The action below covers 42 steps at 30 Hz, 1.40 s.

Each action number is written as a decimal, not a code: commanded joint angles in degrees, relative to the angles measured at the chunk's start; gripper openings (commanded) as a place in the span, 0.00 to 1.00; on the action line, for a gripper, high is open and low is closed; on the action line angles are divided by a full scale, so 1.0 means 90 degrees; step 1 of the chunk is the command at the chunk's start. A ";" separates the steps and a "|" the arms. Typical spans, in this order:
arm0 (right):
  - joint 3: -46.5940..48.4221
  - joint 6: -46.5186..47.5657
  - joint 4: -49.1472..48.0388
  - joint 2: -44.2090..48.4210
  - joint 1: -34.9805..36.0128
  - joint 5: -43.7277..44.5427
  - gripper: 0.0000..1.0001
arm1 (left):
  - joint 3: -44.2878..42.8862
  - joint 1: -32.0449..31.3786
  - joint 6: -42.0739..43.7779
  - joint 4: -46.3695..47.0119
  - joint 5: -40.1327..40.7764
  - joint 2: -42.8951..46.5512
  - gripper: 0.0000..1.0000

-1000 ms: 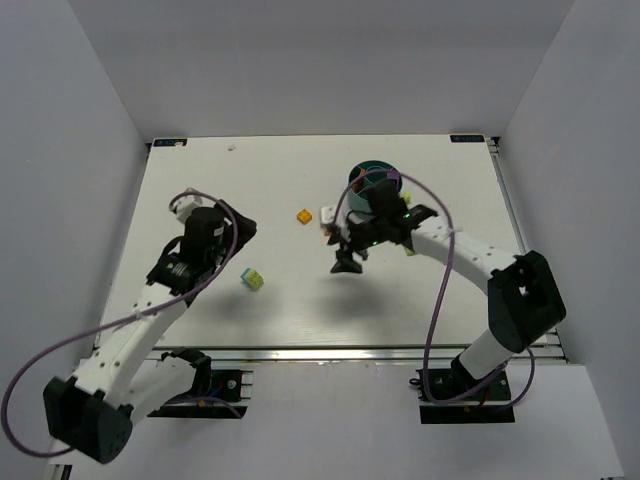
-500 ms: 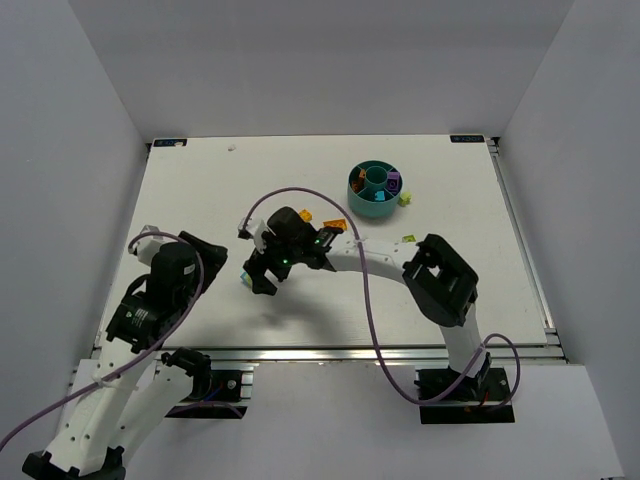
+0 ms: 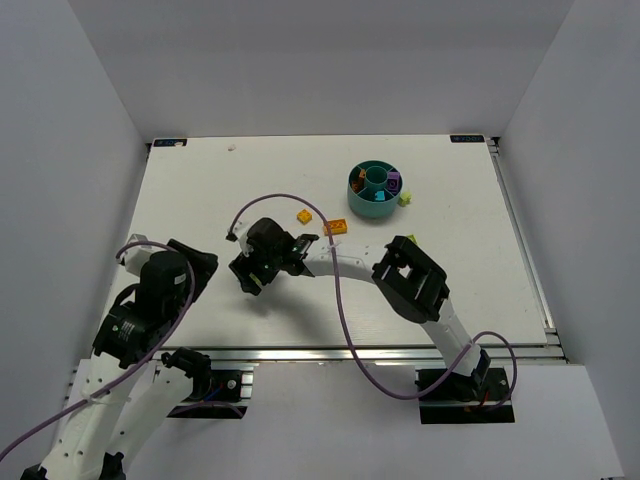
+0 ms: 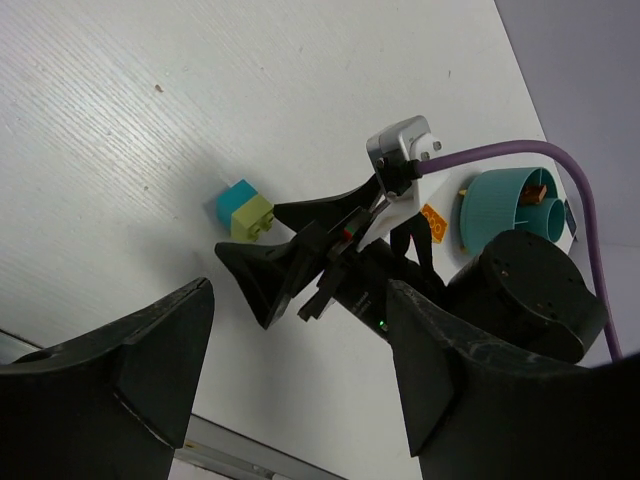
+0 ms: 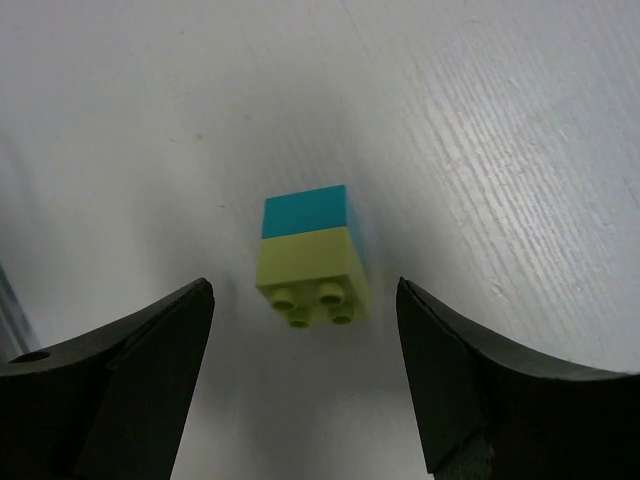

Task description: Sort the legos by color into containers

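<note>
Starting at the near edge of the bench, the left claw hung above the surface with its fingers spread wide and nothing between them. Just beyond it, the right arm reached across to the left half of the bench; the right claw was likewise fully spread and gripped nothing. The cyan-with-lime brick lay on its side on the bench below that claw, studs toward the wrist camera, framed between the two fingers and touching neither. Farther back, a yellow brick and an orange brick lay loose near each other on the bench. At the far right stood the teal bowl, with a purple brick in one wedge section and a lime brick on the bench just beside its wall.
</note>
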<state>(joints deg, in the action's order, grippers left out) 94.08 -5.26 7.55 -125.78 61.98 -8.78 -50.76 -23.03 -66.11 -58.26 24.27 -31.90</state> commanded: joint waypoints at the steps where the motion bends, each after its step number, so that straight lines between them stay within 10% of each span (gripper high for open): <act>1: 0.0289 0.0125 -0.0009 -0.0087 0.0047 0.0574 0.78 | -0.0229 0.0019 -0.0106 -0.0255 0.0174 0.0078 0.79; 12: 0.0006 0.0807 -0.0759 -0.0068 0.0047 -0.0058 0.68 | -0.0112 0.0019 -0.0048 -0.0158 0.0077 0.0058 0.78; 25: -0.1049 0.1971 -0.1503 0.0673 -0.0284 -0.1475 0.00 | 0.0201 0.0029 0.0138 0.0486 -0.0333 -0.0069 0.77; 34: -0.2024 0.2046 -0.1591 0.2538 -0.2440 -0.4668 0.00 | 0.0912 0.0020 0.0500 0.2935 -0.2029 -0.0429 0.81; 42: -0.3041 0.3366 -0.1299 0.4169 -0.3107 -0.5236 0.00 | 0.1743 0.0029 -0.0458 0.7835 -0.4025 -0.2195 0.79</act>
<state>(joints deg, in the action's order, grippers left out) 69.47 18.61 -4.95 -91.24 33.54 -50.59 -36.91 -22.98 -66.76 -10.28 -2.94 -48.27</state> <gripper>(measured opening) 0.435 0.796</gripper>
